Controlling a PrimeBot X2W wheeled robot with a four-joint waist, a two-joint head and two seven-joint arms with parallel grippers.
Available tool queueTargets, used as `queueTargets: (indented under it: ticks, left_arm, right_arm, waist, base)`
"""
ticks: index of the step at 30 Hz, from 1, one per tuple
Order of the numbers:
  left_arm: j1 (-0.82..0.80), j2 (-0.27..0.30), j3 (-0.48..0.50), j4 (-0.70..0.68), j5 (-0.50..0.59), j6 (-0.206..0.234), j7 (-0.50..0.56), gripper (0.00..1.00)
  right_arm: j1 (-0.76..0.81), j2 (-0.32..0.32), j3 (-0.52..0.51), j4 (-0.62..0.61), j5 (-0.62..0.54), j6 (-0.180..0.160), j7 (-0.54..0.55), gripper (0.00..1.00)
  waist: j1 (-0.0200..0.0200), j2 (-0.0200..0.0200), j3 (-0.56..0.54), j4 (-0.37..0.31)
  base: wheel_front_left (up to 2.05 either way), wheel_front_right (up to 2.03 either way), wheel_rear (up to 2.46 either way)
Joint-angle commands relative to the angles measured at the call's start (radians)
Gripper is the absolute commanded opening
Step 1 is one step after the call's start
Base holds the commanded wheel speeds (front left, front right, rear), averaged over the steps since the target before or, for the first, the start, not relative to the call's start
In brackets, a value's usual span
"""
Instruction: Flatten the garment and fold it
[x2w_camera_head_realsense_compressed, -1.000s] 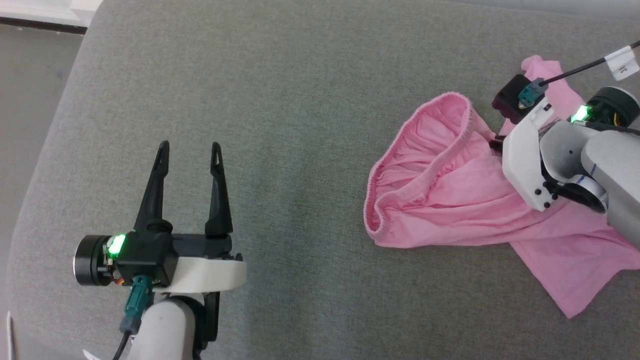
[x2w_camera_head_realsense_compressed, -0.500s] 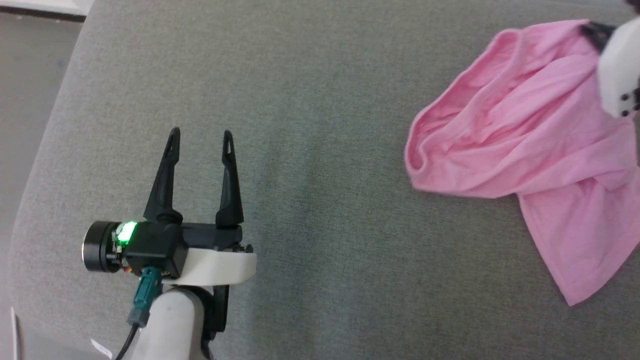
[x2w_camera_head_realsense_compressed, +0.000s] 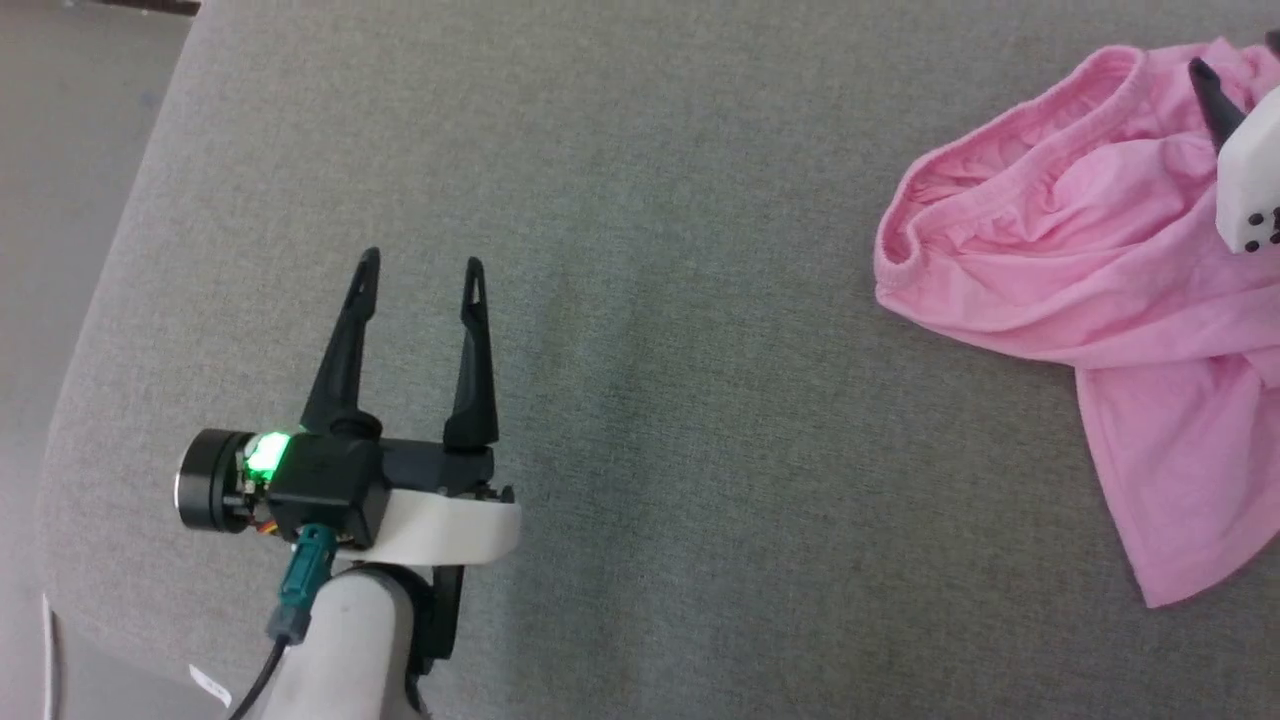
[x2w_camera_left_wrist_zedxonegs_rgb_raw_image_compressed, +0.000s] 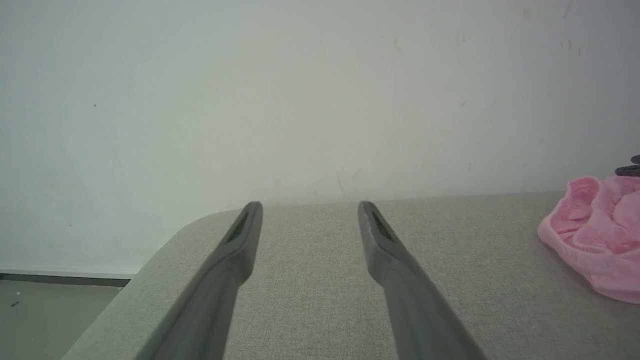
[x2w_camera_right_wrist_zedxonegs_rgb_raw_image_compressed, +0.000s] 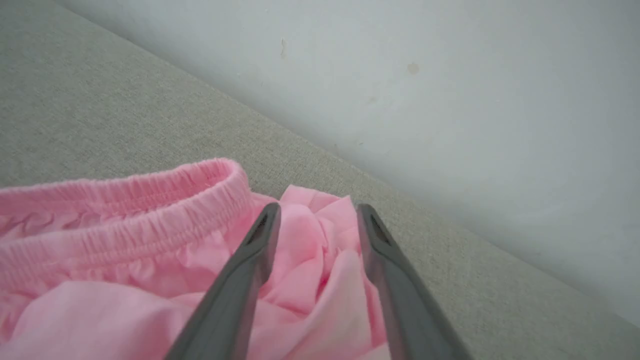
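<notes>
Garment (x2w_camera_head_realsense_compressed: 1060, 270) cropped at head-view right edge; right gripper (x2w_camera_right_wrist_zedxonegs_rgb_raw_image_compressed: 317, 210) mostly cropped.

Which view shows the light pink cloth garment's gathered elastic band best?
Right wrist view: the gathered elastic band runs close and sharp. Head view shows it smaller, along the garment's left edge; left wrist view, a distant bit.

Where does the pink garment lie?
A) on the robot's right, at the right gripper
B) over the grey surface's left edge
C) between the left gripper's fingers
A: the garment lies on the right, with its cloth inside the open right gripper; the left gripper is over bare surface.
</notes>
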Motion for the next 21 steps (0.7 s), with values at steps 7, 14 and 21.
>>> queueTargets:
  ticks: [7, 14, 21]
  left_arm:
    - [-0.025, 0.073, 0.006, 0.009, 0.005, -0.046, -0.005, 1.00]
    - [-0.117, 0.165, -0.006, 0.085, -0.014, -0.164, -0.005, 1.00]
    - [-0.276, 0.228, -0.098, 0.258, -0.077, -0.238, 0.018, 1.00]
  right_arm:
    - [0.047, -0.009, -0.040, -0.141, -0.068, -0.002, -0.094, 1.00]
    - [0.273, -0.047, -0.385, -0.540, -0.256, -0.002, -0.095, 1.00]
    - [0.659, 0.095, -0.776, -0.928, -0.525, -0.002, -0.095, 1.00]
  waist:
    - [0.0000, 0.0001, -0.126, -0.124]
    - [0.0000, 0.0001, -0.173, -0.212]
    - [0.0000, 0.0001, -0.204, -0.266]
  base:
    - [0.00, 0.00, 0.00]
    - [0.00, 0.00, 0.00]
    - [0.00, 0.00, 0.00]
